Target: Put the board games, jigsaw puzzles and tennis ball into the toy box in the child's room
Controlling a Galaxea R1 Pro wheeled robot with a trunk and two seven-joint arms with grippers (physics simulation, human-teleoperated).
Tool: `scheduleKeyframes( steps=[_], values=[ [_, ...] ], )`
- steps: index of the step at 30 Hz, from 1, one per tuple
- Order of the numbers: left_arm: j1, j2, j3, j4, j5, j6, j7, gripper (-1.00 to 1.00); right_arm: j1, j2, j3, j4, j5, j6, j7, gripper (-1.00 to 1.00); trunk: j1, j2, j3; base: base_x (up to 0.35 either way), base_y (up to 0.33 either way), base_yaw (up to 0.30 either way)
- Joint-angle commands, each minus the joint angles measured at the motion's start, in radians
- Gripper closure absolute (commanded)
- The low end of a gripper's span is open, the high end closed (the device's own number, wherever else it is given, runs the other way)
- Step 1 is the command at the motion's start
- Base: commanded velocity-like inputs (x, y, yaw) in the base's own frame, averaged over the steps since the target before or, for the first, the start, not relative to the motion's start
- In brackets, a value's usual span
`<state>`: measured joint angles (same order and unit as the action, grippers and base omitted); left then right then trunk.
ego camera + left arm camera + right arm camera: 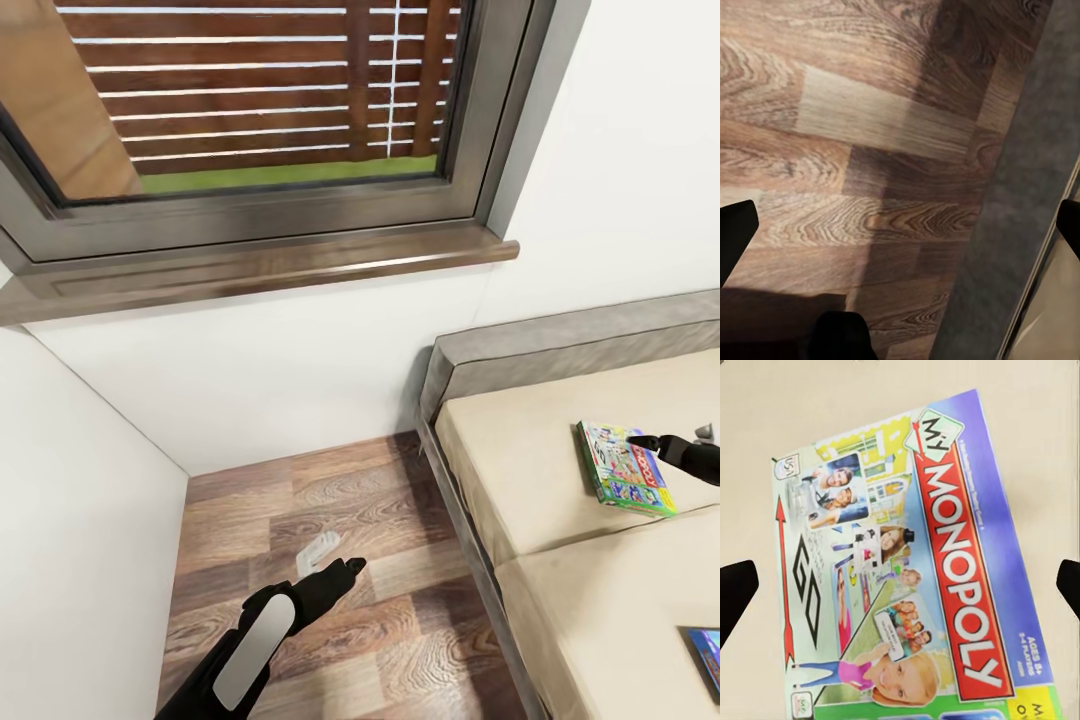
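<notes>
Lying flat on the beige mattress of the bed (560,470), near its head end and well in from the floor-side edge, the white-green Monopoly board game (624,468) is recorded in the head view with the right tool (640,441) poised over its far part; whether contact is made cannot be told. In the right wrist view the Monopoly box (900,577) is seen from straight above, and details lost to the head view are legible: a red diagonal banner with white lettering "MONOPOLY", a "My" tag, a black "GO" with red arrow, photographed people, a blue side band, a green and yellow strip at one end. The right tool's two dark fingertips (735,596) are seen at opposite margins of that view, spread wide, with the box between them and bare mattress beyond its edges. A second, blue board game (706,652) is noted at the near right corner of the head view, on the same mattress, cut by the frame. The left tool (352,568) is held over the wooden floor (300,520), in the open strip between the white wall (90,520) and the grey bed frame (470,540); its fingers (735,232) are parted, with only floorboards and the bed's side between them. A window with a dark sill (260,265) is set above.
</notes>
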<state>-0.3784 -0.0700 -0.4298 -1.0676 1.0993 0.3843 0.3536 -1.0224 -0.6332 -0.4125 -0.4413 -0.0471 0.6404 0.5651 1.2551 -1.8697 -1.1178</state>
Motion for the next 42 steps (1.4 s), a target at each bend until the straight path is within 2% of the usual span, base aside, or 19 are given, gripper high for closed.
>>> scheduleKeyframes(
  steps=[1, 8, 14, 22, 42],
  values=[
    [0.000, 0.000, -0.001, -0.002, 0.010, 0.001, 0.009, -1.00, -0.001, -0.002, -0.004, -0.001, -0.005, 0.008, 0.000, -1.00, 0.000, 0.000, -0.002, 0.000, 0.000, 0.000],
    [0.000, 0.000, -0.001, -0.002, 0.010, 0.001, 0.009, -1.00, -0.001, -0.016, -0.009, 0.001, -0.005, 0.030, -0.002, -1.00, 0.000, 0.000, -0.011, 0.000, 0.000, 0.000],
    [0.000, -0.001, -0.001, -0.002, 0.010, 0.001, 0.009, -1.00, -0.001, -0.023, -0.053, 0.000, -0.005, 0.059, -0.003, -1.00, 0.000, 0.000, -0.020, 0.000, 0.000, 0.000],
    [0.000, -0.001, -0.001, -0.002, 0.010, 0.001, 0.008, -1.00, 0.000, -0.023, -0.076, 0.000, -0.005, 0.067, -0.004, -1.00, 0.000, 0.000, -0.033, 0.000, 0.000, 0.000],
    [0.000, -0.001, -0.001, -0.002, 0.010, 0.001, 0.008, -1.00, 0.001, -0.013, -0.082, 0.000, -0.005, 0.070, -0.002, -1.00, 0.000, 0.000, -0.060, 0.000, 0.000, 0.000]
  ],
)
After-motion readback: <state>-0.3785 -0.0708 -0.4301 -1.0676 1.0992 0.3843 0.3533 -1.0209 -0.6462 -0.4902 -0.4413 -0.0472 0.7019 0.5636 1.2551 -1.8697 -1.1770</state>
